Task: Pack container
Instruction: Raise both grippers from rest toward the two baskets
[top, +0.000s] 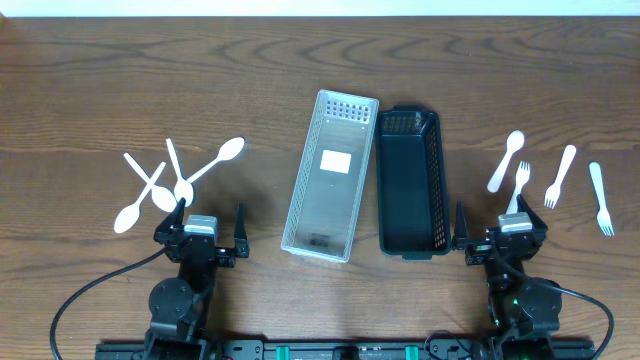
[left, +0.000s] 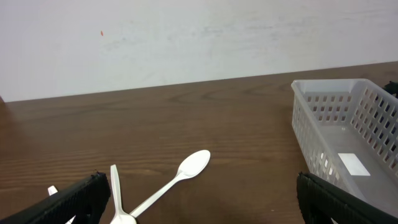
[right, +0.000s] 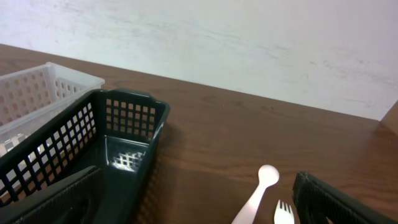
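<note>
A clear white basket (top: 330, 180) and a dark green basket (top: 408, 185) lie side by side mid-table, both empty. Four white spoons (top: 178, 178) lie crossed at the left; two show in the left wrist view (left: 180, 176). At the right lie several white forks (top: 560, 176) and one utensil with a rounded end (top: 506, 161); that rounded end also shows in the right wrist view (right: 262, 185). My left gripper (top: 209, 228) is open and empty near the spoons. My right gripper (top: 500, 232) is open and empty between the dark basket and the forks.
The white basket (left: 348, 137) shows at the right of the left wrist view. The dark basket (right: 93, 155) fills the left of the right wrist view. A white wall runs behind the table's far edge.
</note>
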